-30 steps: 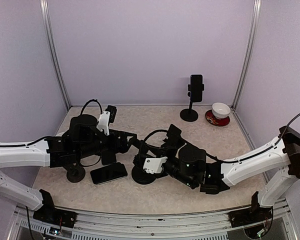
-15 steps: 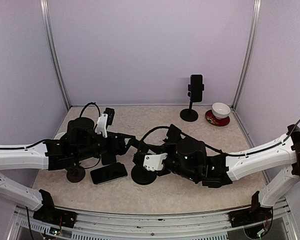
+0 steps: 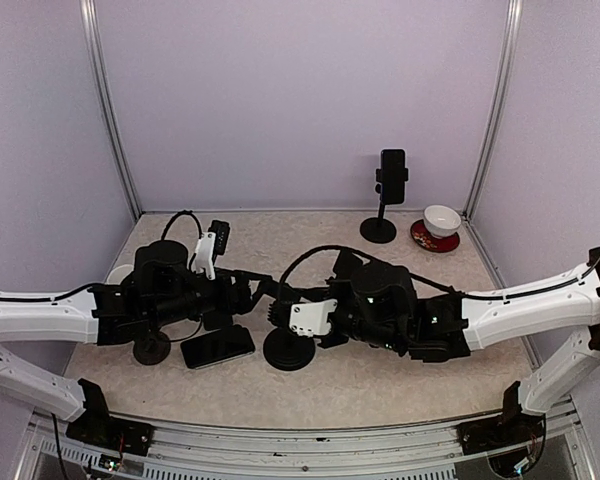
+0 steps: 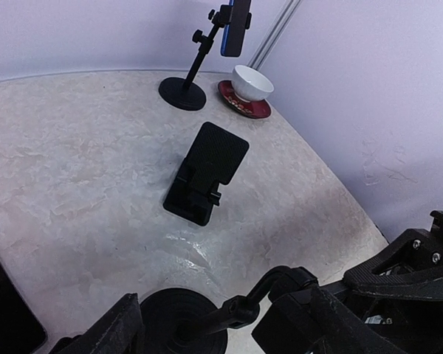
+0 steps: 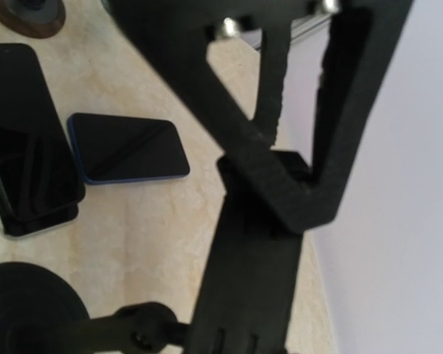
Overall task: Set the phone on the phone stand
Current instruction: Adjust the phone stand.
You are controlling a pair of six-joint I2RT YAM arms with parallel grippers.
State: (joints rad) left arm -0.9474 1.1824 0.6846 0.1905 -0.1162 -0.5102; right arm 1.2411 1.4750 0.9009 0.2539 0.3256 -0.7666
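**Work area.** The table is closed in by lilac walls at the left, rear and right, with metal posts in the rear corners. Bare surface lies across the middle rear and along the near right. The centre-left is crowded.

**Arm pose.** Both arms reach low and inward from the sides, and their wrists meet near the table centre. The right claw is clenched on the head of the round-base phone stand. The stand's stem leans well over, and its disc base sits low at the table. The left claw is released: its jaws are spread and hold nothing, and they face that stand's base and stem from close by.

**Task item.** The phone lies flat on the table below the left wrist, between the held stand's base and a second disc base. Neither claw touches it.

**Surroundings.**
- A dark rectangular slab lies just beside the phone.
- A folding stand sits behind the wrists, between them and the rear.
- At the rear right, a tall stand carries another phone.
- Beside the tall stand, a white bowl sits on a red saucer.
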